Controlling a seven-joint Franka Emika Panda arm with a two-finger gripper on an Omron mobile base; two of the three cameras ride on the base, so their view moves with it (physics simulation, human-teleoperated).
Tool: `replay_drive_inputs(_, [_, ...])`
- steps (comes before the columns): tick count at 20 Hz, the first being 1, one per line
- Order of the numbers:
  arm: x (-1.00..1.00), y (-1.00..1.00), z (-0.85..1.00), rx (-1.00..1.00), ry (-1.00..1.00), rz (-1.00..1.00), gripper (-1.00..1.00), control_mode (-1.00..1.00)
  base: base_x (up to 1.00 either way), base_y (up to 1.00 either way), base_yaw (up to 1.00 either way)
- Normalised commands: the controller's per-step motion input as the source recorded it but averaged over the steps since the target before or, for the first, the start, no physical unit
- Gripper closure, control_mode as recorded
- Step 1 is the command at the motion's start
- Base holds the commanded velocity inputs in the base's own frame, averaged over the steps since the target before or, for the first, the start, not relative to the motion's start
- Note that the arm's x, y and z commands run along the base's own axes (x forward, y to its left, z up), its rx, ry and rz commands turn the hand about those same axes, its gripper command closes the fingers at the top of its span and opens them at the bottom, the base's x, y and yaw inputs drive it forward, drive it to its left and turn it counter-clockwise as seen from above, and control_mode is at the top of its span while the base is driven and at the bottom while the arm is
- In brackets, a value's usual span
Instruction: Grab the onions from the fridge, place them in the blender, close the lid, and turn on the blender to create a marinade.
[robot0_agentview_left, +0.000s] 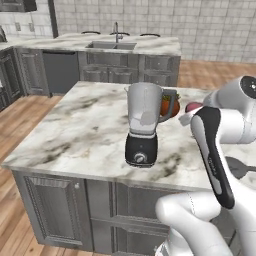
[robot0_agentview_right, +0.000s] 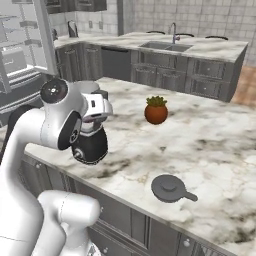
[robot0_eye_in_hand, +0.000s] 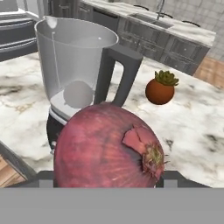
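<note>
**Red onion in hand, jug mouth just ahead**

Dark red and papery, the onion (robot0_eye_in_hand: 107, 146) sits right against the hand camera, pinched between the fingers, root tuft facing the lens. The gripper (robot0_agentview_left: 192, 111) is closed around it, off the handle side of the blender (robot0_agentview_left: 143, 125), and roughly level with the jug's upper half.

From the fingers the jug (robot0_eye_in_hand: 74, 57) lies ahead and a bit left in the hand view, its handle (robot0_eye_in_hand: 118, 74) being the nearest part. Its mouth is open, lid off, and a pale round shape shows through the wall, probably the other onion (robot0_eye_in_hand: 78, 94). My guess: the hand needs to lift and shift over the rim, clearing the handle.

Plenty of bare marble counter (robot0_agentview_left: 75, 130) around. The lid (robot0_agentview_right: 168, 188) lies near the front edge, well apart from the blender. Farther back sits a small potted plant (robot0_agentview_right: 156, 110), and the fridge (robot0_agentview_right: 22, 55) stands open beyond.
</note>
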Motion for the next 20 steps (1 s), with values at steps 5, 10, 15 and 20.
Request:
replay_drive_inputs(5, [0.37, 0.13, 0.13, 0.00, 0.01, 0.03, 1.00, -1.00, 0.00, 0.00, 0.00])
replay_drive_inputs(10, [0.22, 0.25, 0.48, -0.02, 0.00, 0.05, 1.00, -1.00, 0.00, 0.00, 0.00])
replay_drive_inputs(15, [0.26, 0.20, 0.58, 0.00, 0.00, 0.07, 1.00, -1.00, 0.00, 0.00, 0.00])
replay_drive_inputs(20, [0.51, 0.13, 0.19, 0.00, 0.06, 0.05, 1.00, -1.00, 0.00, 0.00, 0.00])
